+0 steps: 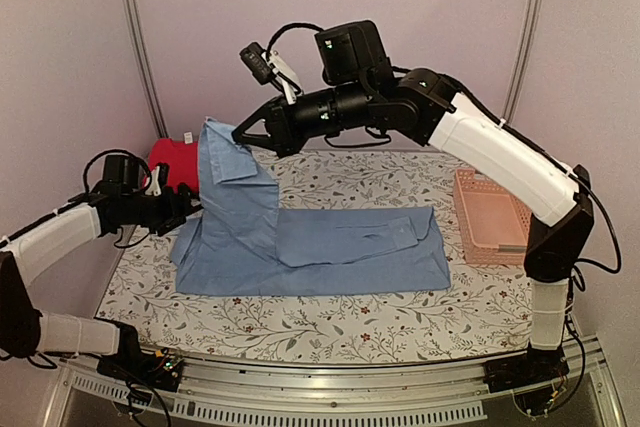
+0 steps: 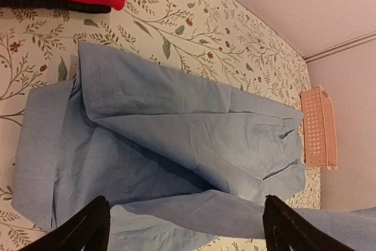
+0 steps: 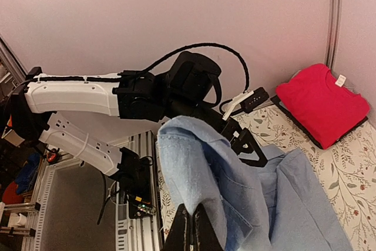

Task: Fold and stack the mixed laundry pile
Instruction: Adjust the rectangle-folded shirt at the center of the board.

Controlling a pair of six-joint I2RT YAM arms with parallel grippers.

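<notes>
Right tool (image 1: 243,135) pinches soft, creased blue shirt (image 1: 330,242).

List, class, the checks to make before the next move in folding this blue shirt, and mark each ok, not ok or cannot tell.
1. Right claw shut on a lifted corner of the light blue shirt: ok.
2. Left claw open at the shirt's left edge: ok.
3. Left claw holding cloth: not ok, nothing gripped.
4. Red garment apart from the shirt: ok.
5. Pink basket apart from the shirt: ok.
6. How firmly the corner is pinched: cannot tell.
</notes>
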